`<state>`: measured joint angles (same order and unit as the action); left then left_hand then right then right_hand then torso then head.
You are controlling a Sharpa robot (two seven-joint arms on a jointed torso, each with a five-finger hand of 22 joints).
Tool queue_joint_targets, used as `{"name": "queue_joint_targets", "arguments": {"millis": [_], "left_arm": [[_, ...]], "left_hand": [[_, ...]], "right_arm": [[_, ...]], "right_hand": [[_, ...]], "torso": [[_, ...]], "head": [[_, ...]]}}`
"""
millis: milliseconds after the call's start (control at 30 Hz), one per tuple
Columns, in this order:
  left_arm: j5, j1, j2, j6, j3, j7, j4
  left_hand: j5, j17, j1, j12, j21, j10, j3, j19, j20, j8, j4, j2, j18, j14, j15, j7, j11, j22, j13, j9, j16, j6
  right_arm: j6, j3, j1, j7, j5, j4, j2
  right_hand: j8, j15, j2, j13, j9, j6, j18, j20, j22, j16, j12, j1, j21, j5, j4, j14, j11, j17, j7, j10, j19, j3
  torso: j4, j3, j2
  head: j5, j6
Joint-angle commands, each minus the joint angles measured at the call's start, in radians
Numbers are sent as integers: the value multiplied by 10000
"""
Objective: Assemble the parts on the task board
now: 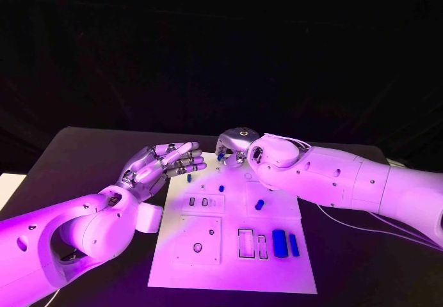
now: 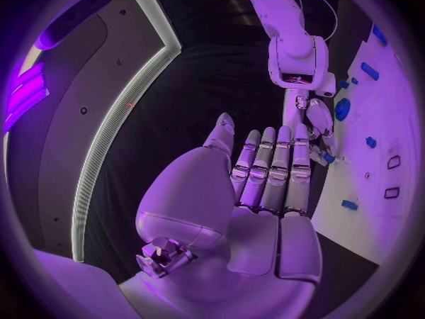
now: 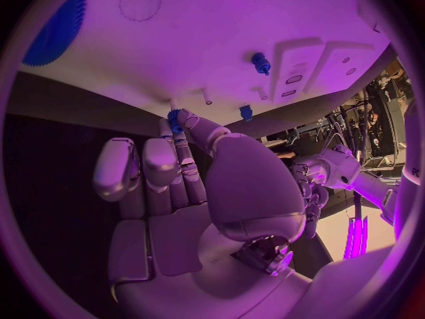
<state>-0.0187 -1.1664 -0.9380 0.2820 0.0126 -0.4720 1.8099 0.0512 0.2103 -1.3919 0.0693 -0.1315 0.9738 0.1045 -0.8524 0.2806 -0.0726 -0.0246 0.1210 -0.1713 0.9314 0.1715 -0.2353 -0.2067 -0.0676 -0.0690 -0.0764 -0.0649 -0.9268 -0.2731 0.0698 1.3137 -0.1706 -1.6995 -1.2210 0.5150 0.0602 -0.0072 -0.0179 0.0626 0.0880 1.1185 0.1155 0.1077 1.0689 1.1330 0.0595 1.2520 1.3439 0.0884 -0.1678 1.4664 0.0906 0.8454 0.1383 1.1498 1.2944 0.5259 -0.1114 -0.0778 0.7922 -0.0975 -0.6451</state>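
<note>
The task board (image 1: 231, 256) lies flat in the middle of the black table (image 1: 83, 147), and all positions below are given relative to it. The right hand (image 1: 236, 146) is at the board's far edge, fingers bent down over it; the right wrist view shows a small blue gear (image 3: 176, 120) pinched between a fingertip and the thumb at that edge, so this hand is clamped on a part. The left hand (image 1: 166, 164) hovers just off the board's far left corner, palm facing sideways, fingers straight and side by side, holding nothing. On the board, a short blue peg (image 1: 259, 204) lies loose near the middle, a larger blue block (image 1: 280, 243) and a slim blue bar (image 1: 294, 245) lie side by side at the near right, beside two empty rectangular slots (image 1: 248, 244), and two small blue studs (image 1: 221, 188) stand toward the far end. Judgement: the parts look like small, rigid, light plastic pieces, smooth enough to slip or roll under a careless touch and unlikely to deform. The held gear is best gripped on its sides, leaving the underside free to go into place; whether it is seated yet cannot be told. The work appears to be at an early to middle stage.
</note>
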Motion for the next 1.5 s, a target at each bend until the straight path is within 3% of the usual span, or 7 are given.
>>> {"name": "queue_joint_targets", "arguments": {"millis": [33, 400, 1333, 1500], "left_arm": [[23, -12, 22, -180, 10, -19, 2], [23, -12, 24, -184, 10, -14, -11], [23, -11, 33, -174, 10, 16, -139], [23, -11, 41, -179, 10, 26, -151]], "left_hand": [[50, -9, -20, 10, 29, 41, 15, -49, -6, 0, 48, 112, -120, 85, 4, -186, 22, 12, 14, -10, -25, -33], [50, -9, -20, 10, 29, 41, 15, -49, -6, 0, 48, 112, -120, 85, 4, -186, 22, 12, 14, -10, -25, -33], [50, -9, -20, 10, 29, 41, 15, -49, -6, 0, 48, 112, -120, 85, 4, -186, 22, 12, 14, -10, -25, -33], [50, -9, -20, 10, 29, 41, 15, -49, -6, 0, 48, 112, -120, 85, 4, -186, 22, 12, 14, -10, -25, -33]], "right_arm": [[344, 22, -32, -214, -64, 32, -23], [227, 22, -39, -612, -264, 43, -21], [206, 23, -108, -332, -216, -134, 74], [197, 23, -112, -325, -215, -132, 53]], "right_hand": [[32, 90, -25, -9, 6, -27, -142, 6, -34, -7, 20, -67, 21, 52, 66, -13, -13, -47, 43, -87, -65, 8], [29, 108, -149, -10, -1, -94, -128, 27, -108, -73, 20, -156, -17, 33, 161, -49, 9, -156, 59, -193, -118, -29], [35, 113, -200, -6, 0, -102, -124, 34, -130, -86, 30, -195, -29, 40, 204, -56, 12, -182, 60, -207, -133, -60], [40, 114, -204, -4, 2, -98, -118, 36, -160, -111, 34, -203, -43, 46, 219, -64, 10, -225, 58, -204, -150, -65]], "torso": [[2, 2, 16], [0, 3, 15], [23, -4, 35], [-1, -5, 31]], "head": [[-4, -12], [-13, -41], [-38, -94], [-57, -107]]}}
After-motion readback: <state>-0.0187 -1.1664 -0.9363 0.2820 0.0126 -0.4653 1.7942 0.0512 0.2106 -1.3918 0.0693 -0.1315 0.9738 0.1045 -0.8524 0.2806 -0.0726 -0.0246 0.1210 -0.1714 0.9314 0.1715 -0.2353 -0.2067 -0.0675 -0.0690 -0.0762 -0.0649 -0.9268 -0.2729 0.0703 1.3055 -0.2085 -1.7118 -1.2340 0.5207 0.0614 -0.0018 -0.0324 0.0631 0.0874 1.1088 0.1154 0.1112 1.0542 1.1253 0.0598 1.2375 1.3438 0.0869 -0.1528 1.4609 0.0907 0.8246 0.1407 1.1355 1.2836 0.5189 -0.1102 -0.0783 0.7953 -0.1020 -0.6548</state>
